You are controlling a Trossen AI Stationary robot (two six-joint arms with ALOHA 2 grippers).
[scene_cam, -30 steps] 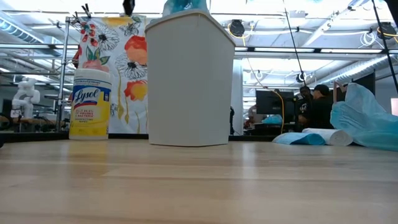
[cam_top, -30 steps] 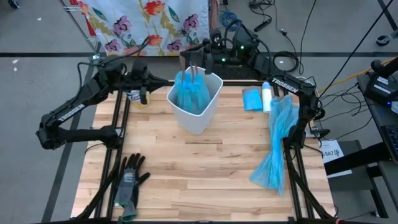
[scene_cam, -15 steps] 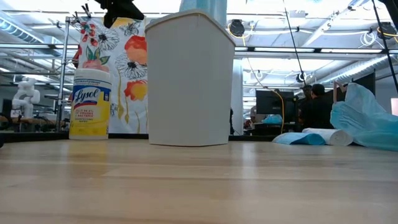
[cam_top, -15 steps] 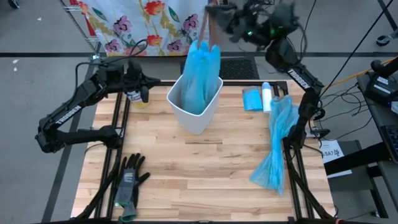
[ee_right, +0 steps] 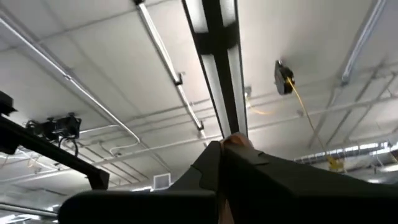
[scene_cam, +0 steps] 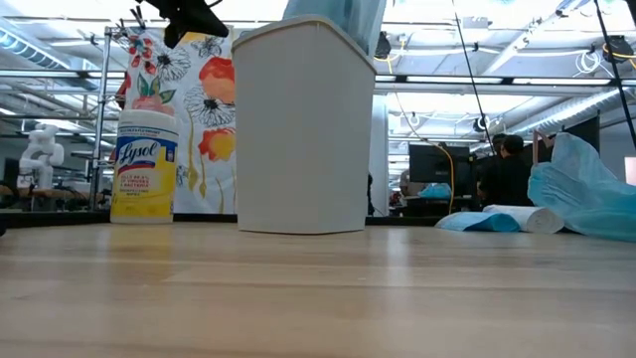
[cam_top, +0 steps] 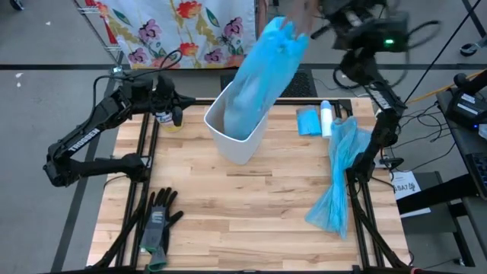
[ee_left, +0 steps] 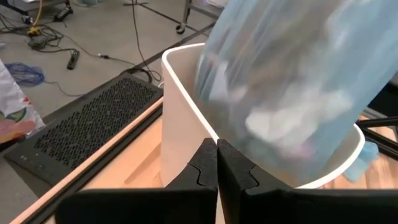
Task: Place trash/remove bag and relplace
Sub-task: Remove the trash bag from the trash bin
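- Wooden tabletop (cam_top: 251, 205) carries a white bin (cam_top: 242, 141).
- Yellow wipes canister (cam_top: 166, 119) left of the bin.
- Black-and-grey gloves (cam_top: 158, 219) near-left of it.
- Blue bag roll (cam_top: 315, 120) and loose blue bag (cam_top: 338, 179) right.

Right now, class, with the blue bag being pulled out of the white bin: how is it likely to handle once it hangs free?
The blue bag is thin, translucent film, so it is probably floppy and may sway. Pale wads show through it in the left wrist view, so it likely sags low, yet stays light. The white bin might tip as the right hand drags it out.
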